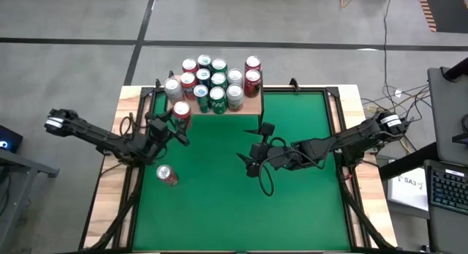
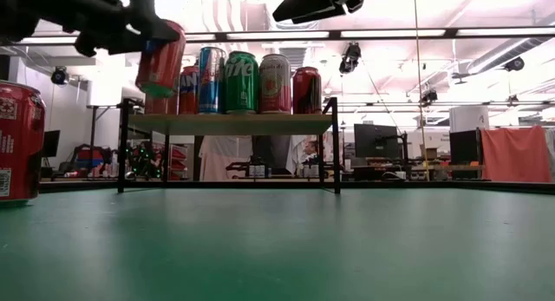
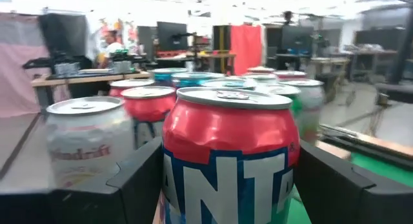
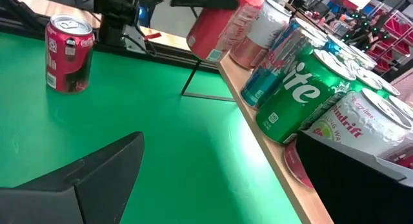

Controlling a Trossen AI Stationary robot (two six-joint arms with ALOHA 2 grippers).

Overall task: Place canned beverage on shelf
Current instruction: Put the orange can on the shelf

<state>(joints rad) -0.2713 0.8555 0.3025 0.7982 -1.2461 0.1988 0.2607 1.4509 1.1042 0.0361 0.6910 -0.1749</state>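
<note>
The shelf [image 1: 248, 104] is a light-wood board on thin black legs at the table's far edge, and several cans stand on it. My left gripper [image 1: 175, 122] is shut on a red canned beverage [image 1: 180, 111] in the air at the shelf's near left corner. The low view shows this can [image 2: 160, 62] a little higher than the cans on the board [image 2: 230, 123]. A second red can [image 1: 167, 175] stands upright on the green table, near the left. My right gripper [image 1: 254, 148] hangs open and holds nothing over the table's middle. My left gripper pinches the red can's side wall [image 3: 174, 166] between its two fingers [image 3: 139, 179], one on each side, below the can's top rim. The fingers come in about level from the table's left side. The can is lifted clear of table and shelf and leans slightly.
Cans crowd most of the shelf top, among them a green one [image 4: 300, 88] and a white one [image 3: 87, 143]. The shelf's black legs [image 2: 121, 149] stand on the green table [image 1: 292, 210]. The green surface near my right gripper is bare. Benches and monitors fill the room beyond.
</note>
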